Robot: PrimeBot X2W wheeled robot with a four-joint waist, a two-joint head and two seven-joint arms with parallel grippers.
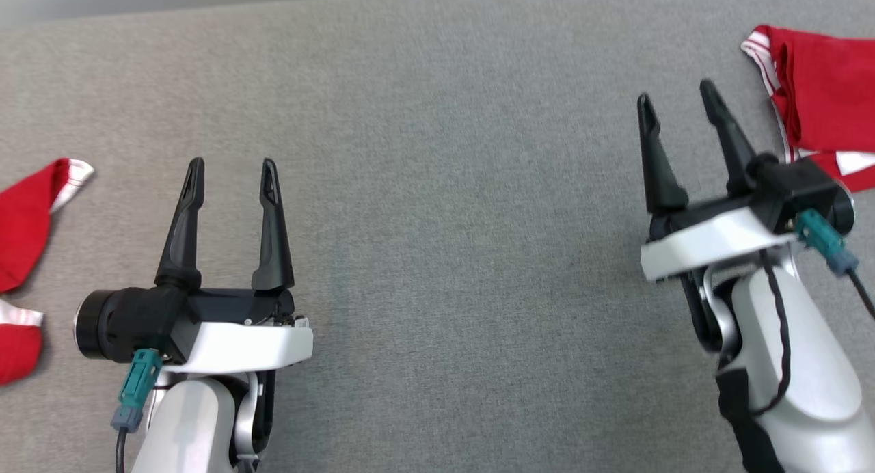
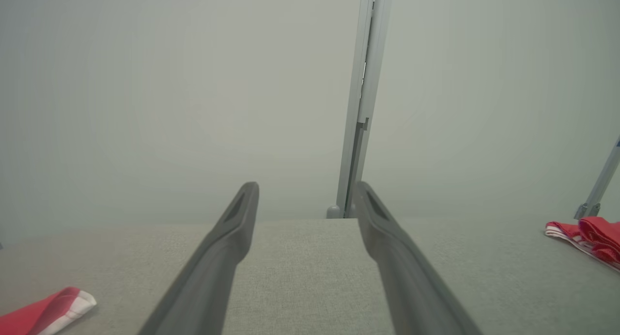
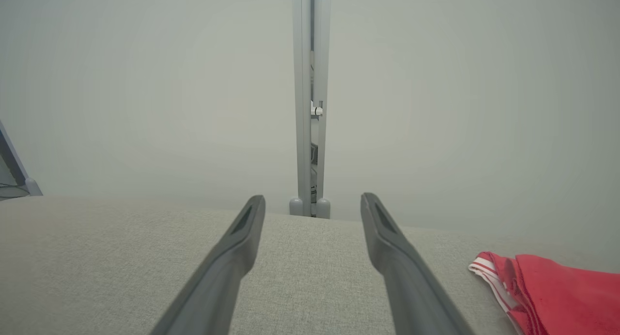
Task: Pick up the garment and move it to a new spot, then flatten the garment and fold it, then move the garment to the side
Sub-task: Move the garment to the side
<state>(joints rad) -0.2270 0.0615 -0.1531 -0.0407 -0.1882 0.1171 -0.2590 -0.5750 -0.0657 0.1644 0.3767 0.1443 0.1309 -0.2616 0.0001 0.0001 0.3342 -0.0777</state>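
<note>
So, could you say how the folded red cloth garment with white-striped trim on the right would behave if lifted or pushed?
The folded red cloth garment looks soft and layered, so it would probably droop and unfold. Thin, so likely light. Pushed across the grey textured table cover, it may bunch up.

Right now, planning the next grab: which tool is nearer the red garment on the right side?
Right. The right tool sits just left of that red garment; the left tool is far off to its left.
</note>
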